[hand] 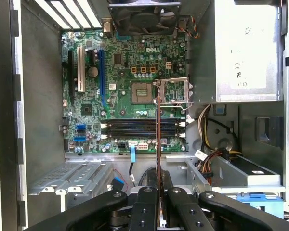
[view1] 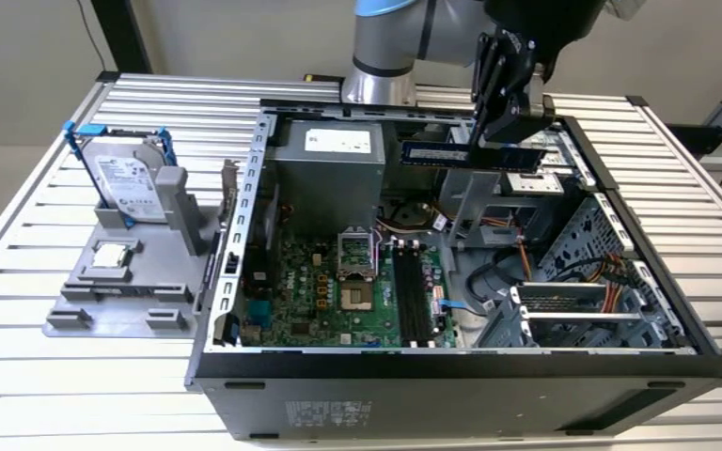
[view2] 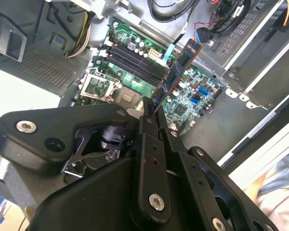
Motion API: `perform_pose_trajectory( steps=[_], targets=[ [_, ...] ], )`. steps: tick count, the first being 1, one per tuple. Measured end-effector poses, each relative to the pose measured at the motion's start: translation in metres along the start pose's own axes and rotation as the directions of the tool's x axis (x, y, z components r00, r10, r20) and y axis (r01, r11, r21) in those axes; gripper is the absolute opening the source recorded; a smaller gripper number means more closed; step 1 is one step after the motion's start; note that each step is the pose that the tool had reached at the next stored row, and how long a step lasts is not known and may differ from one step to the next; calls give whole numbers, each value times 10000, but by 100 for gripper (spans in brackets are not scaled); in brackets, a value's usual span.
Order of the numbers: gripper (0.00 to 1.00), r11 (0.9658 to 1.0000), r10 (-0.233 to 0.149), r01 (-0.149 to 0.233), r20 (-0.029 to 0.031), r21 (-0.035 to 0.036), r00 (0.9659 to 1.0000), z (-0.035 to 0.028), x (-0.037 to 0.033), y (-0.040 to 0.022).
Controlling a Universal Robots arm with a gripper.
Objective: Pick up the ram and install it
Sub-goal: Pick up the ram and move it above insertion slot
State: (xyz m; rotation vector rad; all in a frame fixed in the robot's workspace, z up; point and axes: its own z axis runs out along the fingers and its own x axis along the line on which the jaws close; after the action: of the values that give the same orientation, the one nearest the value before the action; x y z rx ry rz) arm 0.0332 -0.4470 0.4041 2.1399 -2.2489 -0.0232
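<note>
The ram (view1: 443,154) is a long, dark bluish stick. It hangs level above the back of the open computer case (view1: 248,235), with my gripper (view1: 499,139) shut on it from above. In the second wrist view the ram (view2: 179,70) sticks out from my gripper (view2: 151,109) over the green motherboard (view2: 135,82). The first wrist view has the ram (hand: 158,139) edge-on, rising from my gripper (hand: 158,179) across the row of black memory slots (hand: 135,128). Those memory slots (view1: 414,291) lie well below the stick.
A silver hard drive with blue rails (view1: 129,178) and a small square CPU chip (view1: 112,254) sit on a grey stand (view1: 86,310) at the exterior view's left. Inside the case are a power supply (view1: 323,178), an open CPU socket (view1: 354,254), cables (view1: 511,235) and drive cages (view1: 562,310).
</note>
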Motion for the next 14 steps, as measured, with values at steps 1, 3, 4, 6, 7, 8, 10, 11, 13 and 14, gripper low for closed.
perform_pose_trajectory(
  steps=[1, 3, 4, 6, 7, 8, 10, 11, 13, 14],
  targets=[
    [0, 10000, 0, 0, 0, 0, 10000, 0, 0, 0],
    [0, 10000, 4, -4, 0, 0, 10000, 0, 0, 0],
    [0, 10000, 17, -17, 1, 0, 10000, 0, -1, 0],
    [0, 10000, 93, -93, 4, -1, 10000, 0, -1, 0],
    [0, 9999, 155, -155, 7, -2, 9999, 0, -1, 0],
    [0, 9997, 243, -243, 9, -4, 9997, 0, -1, 0],
    [0, 9988, 493, -493, 18, -8, 9988, 0, 0, 0],
    [0, 9981, 616, -616, 22, -11, 9981, 0, -1, 0],
    [0, 9962, 875, -875, 31, -16, 9962, 0, 0, 0],
    [0, 9949, 1010, -1010, 36, -18, 9949, 0, 0, 0]
  ],
)
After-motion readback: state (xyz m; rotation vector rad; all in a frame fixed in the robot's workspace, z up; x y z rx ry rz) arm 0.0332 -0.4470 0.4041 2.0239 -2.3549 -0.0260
